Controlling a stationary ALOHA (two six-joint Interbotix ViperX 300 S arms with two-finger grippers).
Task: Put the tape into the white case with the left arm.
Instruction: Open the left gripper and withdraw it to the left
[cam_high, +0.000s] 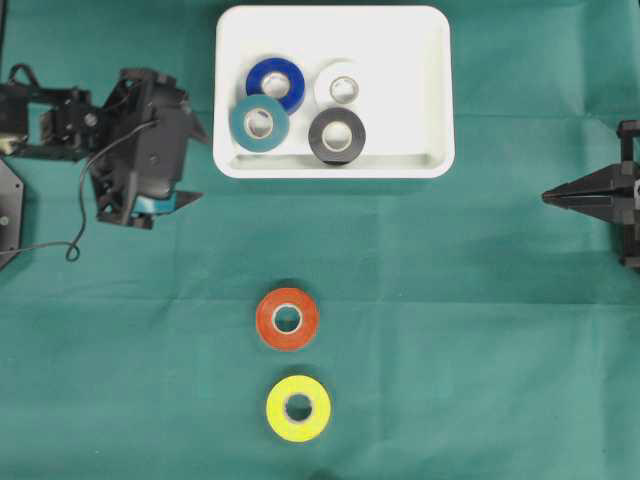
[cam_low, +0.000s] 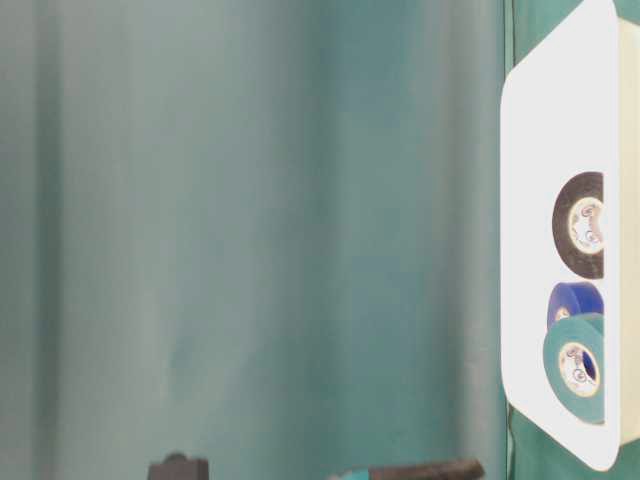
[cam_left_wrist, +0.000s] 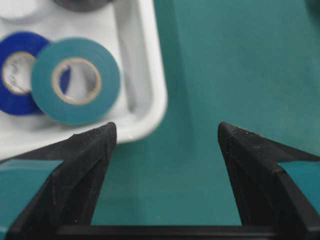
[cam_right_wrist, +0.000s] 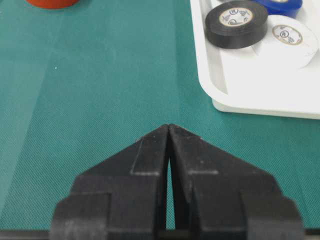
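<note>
The white case (cam_high: 440, 100) lies at the back middle and holds several tape rolls: blue (cam_high: 276, 83), teal (cam_high: 259, 122), white (cam_high: 343, 87) and black (cam_high: 337, 135). On the green cloth in front of it lie an orange tape roll (cam_high: 288, 318) and, nearer the front, a yellow one (cam_high: 298, 408). My left gripper (cam_high: 195, 165) hovers left of the case's front left corner, open and empty (cam_left_wrist: 166, 129); the case corner (cam_left_wrist: 150, 100) and the teal roll (cam_left_wrist: 75, 80) lie just beyond its left fingertip. My right gripper (cam_high: 558, 197) sits at the right edge, shut and empty (cam_right_wrist: 169, 127).
The green cloth (cam_high: 480, 330) covers the whole table. In the right wrist view the case rim (cam_right_wrist: 250, 105) is ahead to the right, with the black roll (cam_right_wrist: 235, 22) and white roll (cam_right_wrist: 287, 37) inside. The table-level view shows the case (cam_low: 540, 200) at its right edge.
</note>
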